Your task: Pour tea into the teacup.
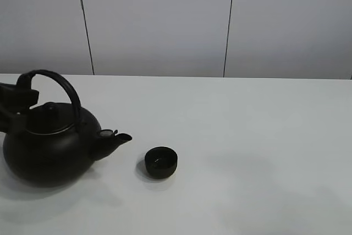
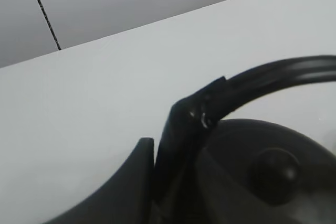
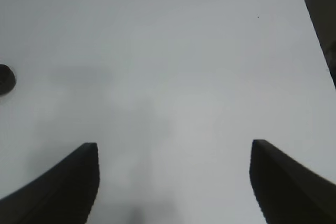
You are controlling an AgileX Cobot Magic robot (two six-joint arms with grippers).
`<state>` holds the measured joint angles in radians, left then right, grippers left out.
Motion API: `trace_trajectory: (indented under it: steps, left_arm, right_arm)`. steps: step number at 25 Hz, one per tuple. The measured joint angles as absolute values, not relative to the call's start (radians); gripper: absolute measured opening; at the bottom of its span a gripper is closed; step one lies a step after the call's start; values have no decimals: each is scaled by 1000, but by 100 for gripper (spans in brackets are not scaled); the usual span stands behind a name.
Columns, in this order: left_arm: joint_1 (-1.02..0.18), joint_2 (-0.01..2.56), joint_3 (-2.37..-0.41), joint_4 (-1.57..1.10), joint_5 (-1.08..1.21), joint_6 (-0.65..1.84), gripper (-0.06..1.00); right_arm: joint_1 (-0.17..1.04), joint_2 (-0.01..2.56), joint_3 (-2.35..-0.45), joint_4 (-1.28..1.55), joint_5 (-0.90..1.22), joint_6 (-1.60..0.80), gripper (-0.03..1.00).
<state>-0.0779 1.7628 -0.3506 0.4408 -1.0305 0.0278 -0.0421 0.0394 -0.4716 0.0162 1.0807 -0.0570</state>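
Note:
The big black kettle (image 1: 49, 147) stands on the left of the white table (image 1: 247, 136), its spout (image 1: 118, 138) pointing right toward the teacup (image 1: 161, 162). The teacup is a small, low, matte-black cup a short way right of the spout. My left gripper (image 1: 16, 96) is shut on the left end of the kettle's arched handle (image 2: 273, 74); in the left wrist view the gripper (image 2: 170, 150) clamps the handle to the left of the lid knob (image 2: 273, 174). My right gripper (image 3: 173, 145) is open and empty above bare table, with the teacup (image 3: 5, 78) far off to its side. No tea stream shows.
A grey panelled wall (image 1: 165, 20) runs behind the table's back edge. The table's right edge (image 3: 315, 40) shows in the right wrist view. The right gripper is out of the exterior view.

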Motion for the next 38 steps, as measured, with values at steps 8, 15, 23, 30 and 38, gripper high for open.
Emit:
trace_trajectory:
  steps: [8, 15, 23, 30, 38]
  left_arm:
    - [-101, 1585, -347, 432, -961, -69, 13]
    - [-249, 1537, -363, 264, -816, -33, 13]
    - [-417, 1537, -363, -36, -811, 139, 13]
    - [-501, 1537, -363, -261, -808, 316, 13]
    - [-504, 1537, -363, -337, -810, 397, 13]
  right_arm:
    - [-42, 39, -472, 16, 1081, -57, 55]
    - [-42, 39, -472, 15, 1081, -57, 55]
    - [-42, 39, -472, 15, 1081, -57, 55]
    - [-42, 39, -472, 15, 1081, -57, 55]
    - [-42, 39, -472, 15, 1080, -57, 55]
